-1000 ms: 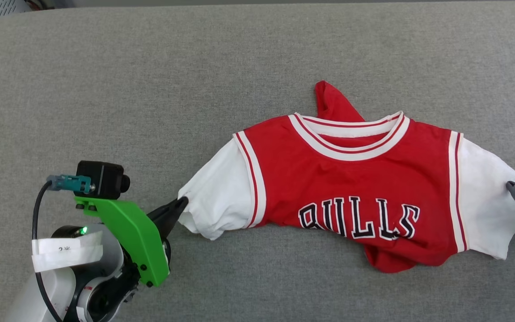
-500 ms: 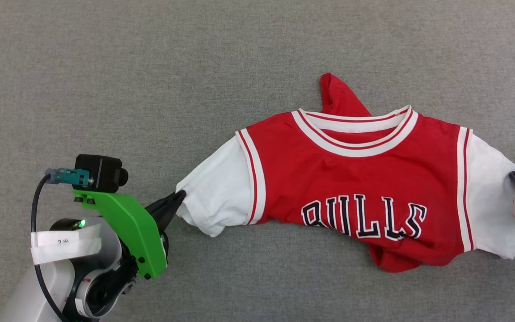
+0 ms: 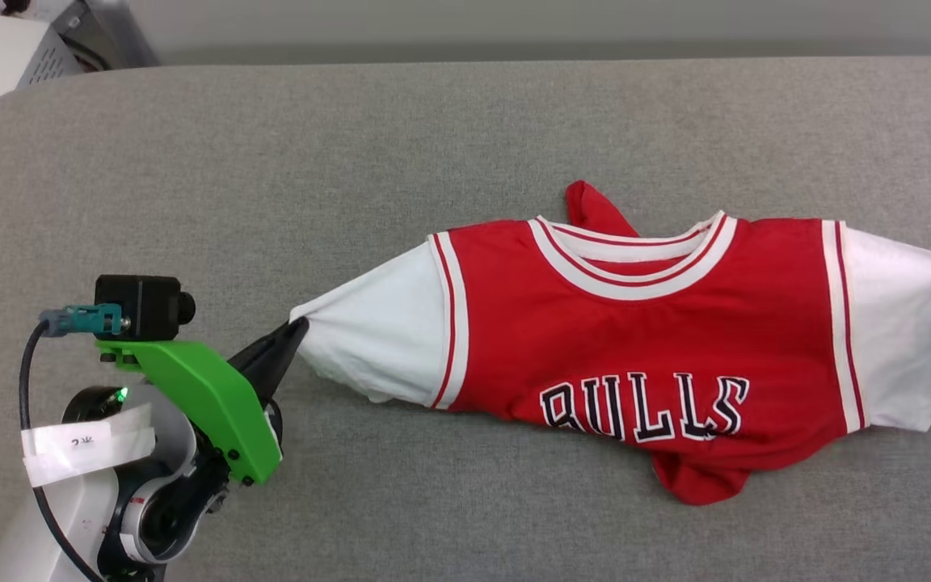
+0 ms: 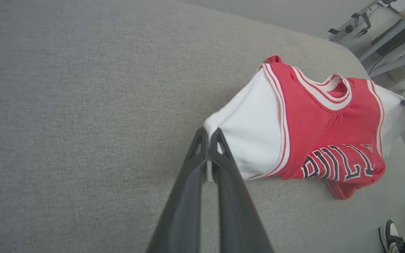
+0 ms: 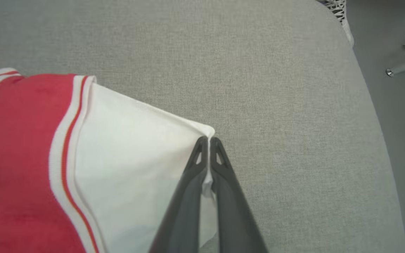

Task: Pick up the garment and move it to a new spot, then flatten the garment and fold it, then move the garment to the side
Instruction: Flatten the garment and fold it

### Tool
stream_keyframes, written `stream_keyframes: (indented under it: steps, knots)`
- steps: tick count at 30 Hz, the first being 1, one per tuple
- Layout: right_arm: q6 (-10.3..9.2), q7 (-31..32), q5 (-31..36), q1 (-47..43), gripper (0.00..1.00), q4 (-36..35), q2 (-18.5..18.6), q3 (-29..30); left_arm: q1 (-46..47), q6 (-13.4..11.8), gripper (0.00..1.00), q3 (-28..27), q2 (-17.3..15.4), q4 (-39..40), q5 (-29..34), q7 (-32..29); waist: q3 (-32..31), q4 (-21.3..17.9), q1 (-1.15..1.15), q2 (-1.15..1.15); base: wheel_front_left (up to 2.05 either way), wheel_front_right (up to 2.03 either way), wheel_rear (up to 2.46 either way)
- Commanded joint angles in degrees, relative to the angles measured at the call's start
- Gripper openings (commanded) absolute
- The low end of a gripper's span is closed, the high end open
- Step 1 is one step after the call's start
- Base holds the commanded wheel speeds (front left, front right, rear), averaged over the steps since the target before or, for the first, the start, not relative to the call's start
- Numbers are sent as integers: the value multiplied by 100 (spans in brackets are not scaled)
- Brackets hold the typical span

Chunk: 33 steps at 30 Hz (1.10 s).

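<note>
While the red BULLS jersey-style T-shirt with white sleeves (image 3: pixel 635 339) stretches over the grey fabric surface (image 3: pixel 271 162), left gripper (image 3: pixel 296 325) pinches one sleeve tip, right gripper (image 5: pixel 208 138) clamps the other.

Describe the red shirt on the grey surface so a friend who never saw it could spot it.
A grey fabric-covered table spreads before the robot. On its right half lies a red jersey-style shirt with white short sleeves, its sleeve tips pinched by the left hand and right hand. Its black, white-edged BULLS lettering and red-and-white striped collar mark it out from the green bracket nearby.
</note>
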<state>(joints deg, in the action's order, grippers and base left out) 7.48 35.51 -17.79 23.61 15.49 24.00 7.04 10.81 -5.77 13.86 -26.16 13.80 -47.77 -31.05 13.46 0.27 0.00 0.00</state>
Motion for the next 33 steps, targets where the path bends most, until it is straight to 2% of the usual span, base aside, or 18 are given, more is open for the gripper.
stream_keyframes:
  steps: [1, 6, 14, 21, 28, 33]
  knots:
    - [1, -92, -109, -31, 0, -124, 101, -40, 137, 24, 0, -74, 16, -1, 87, 100, -379, -15, 0, 0, 0, 0, 0]
    - [1, -253, -345, 86, 0, -664, 352, -94, 256, -24, 0, -266, 18, 115, 164, 363, -689, -18, 0, 0, 0, 0, 0]
    - [1, -583, -539, 451, 0, -1348, 508, -81, 553, -183, 0, -667, 44, 395, 212, 725, -910, -30, 0, 0, 0, 0, 0]
    - [1, -973, -551, 944, 0, -1584, 480, 174, 1041, -150, 0, -881, 0, 565, 268, 953, -962, -2, 0, 0, 0, 0, 0]
    - [1, -1387, -418, 1642, 0, -1502, 451, 253, 1881, -72, 0, -1030, -110, 478, 355, 1085, -634, 11, 0, 0, 0, 0, 0]
    - [1, -1532, -298, 2393, 0, -1194, 613, 89, 2708, 178, 0, -1028, -413, 102, 486, 1032, -122, 21, 0, 0, 0, 0, 0]
